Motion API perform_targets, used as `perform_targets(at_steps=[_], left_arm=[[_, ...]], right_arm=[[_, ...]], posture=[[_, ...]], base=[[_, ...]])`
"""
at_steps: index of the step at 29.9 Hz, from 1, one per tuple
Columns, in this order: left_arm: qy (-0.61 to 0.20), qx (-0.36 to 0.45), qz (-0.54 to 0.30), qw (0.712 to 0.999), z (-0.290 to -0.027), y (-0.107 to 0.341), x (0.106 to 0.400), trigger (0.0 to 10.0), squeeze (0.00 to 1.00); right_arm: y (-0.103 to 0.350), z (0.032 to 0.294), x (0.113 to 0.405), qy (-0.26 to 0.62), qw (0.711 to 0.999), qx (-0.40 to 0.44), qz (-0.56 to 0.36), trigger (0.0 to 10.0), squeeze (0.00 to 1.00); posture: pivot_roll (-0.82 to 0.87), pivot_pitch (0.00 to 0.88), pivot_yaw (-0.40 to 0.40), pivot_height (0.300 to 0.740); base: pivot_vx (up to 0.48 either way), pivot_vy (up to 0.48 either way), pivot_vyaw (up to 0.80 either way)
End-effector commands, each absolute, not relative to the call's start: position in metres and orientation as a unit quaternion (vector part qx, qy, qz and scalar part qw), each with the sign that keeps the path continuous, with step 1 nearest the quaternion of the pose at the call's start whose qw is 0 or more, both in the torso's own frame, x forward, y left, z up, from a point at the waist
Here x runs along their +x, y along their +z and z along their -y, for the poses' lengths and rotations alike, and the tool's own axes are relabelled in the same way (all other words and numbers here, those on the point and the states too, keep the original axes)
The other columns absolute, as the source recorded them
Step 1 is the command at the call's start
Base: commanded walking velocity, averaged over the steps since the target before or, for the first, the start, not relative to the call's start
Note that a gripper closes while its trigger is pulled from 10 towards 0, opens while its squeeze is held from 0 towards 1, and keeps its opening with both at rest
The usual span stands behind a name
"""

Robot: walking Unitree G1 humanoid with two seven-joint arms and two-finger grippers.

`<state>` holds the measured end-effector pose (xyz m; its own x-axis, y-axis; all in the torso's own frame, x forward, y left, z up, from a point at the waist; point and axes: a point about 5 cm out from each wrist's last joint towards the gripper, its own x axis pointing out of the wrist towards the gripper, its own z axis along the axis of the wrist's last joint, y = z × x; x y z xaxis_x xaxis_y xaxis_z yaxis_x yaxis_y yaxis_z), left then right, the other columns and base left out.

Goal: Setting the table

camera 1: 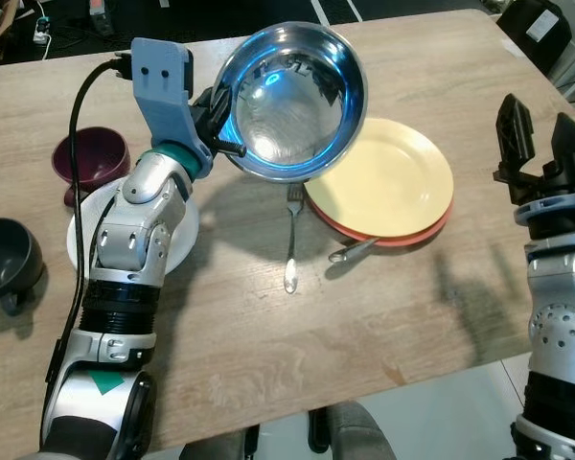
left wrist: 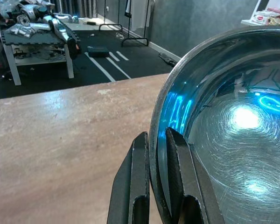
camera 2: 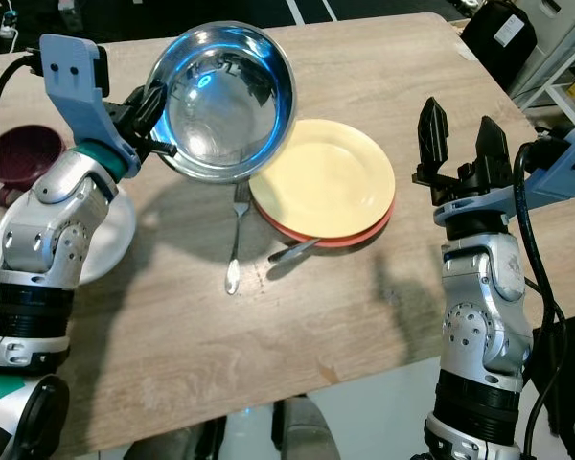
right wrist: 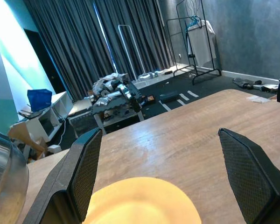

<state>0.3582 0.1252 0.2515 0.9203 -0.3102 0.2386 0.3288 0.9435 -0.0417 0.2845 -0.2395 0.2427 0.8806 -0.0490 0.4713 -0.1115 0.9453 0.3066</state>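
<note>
Two grippers are in play. Your left gripper has its fingers closed on the rim of the steel bowl, one finger outside the wall and one inside, as the left wrist view shows. The bowl is held clear of the wooden table, tilted so its open face turns toward the head camera, and it hangs over the far-left edge of the yellow plate.

The yellow plate sits on top of an orange plate. A fork lies on the table just beside the plates, on their left. A second utensil, of a kind you cannot tell, has its handle poking out from under the plates' near edge. A white plate lies under your left forearm, with a maroon cup and a dark cup beyond it to the left.

Your right gripper is raised above the right side of the table with its fingers spread wide, holding nothing.

Step in hand, as judged: carrying the bowl to its place setting. The next move calls for you to level the bowl, centre it over the yellow plate, lower it until it rests, then release. Watch the tilt; a rim grip may let the bowl swing.
</note>
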Motion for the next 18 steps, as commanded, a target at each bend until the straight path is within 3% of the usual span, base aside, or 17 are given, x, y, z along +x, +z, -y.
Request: perform_targets(at_steps=[1,18], left_arm=[[-0.169,-0.039,0.125,0.977,-0.1221,0.2537,0.3581,10.0,0.0],[-0.173,-0.041,0.126,0.976,-0.12,0.2532,0.3588,10.0,0.0]], right_arm=[[0.2391,0.2427,0.284,0.007,0.957,0.163,0.241,10.0,0.0],[0.2393,0.2434,0.2836,0.006,0.957,0.16,0.242,10.0,0.0]], posture=[[0.1,0.101,0.049,0.74],[0.09,0.104,0.051,0.74]], base=[[-0.281,0.0,0.0],[-0.276,0.0,0.0]])
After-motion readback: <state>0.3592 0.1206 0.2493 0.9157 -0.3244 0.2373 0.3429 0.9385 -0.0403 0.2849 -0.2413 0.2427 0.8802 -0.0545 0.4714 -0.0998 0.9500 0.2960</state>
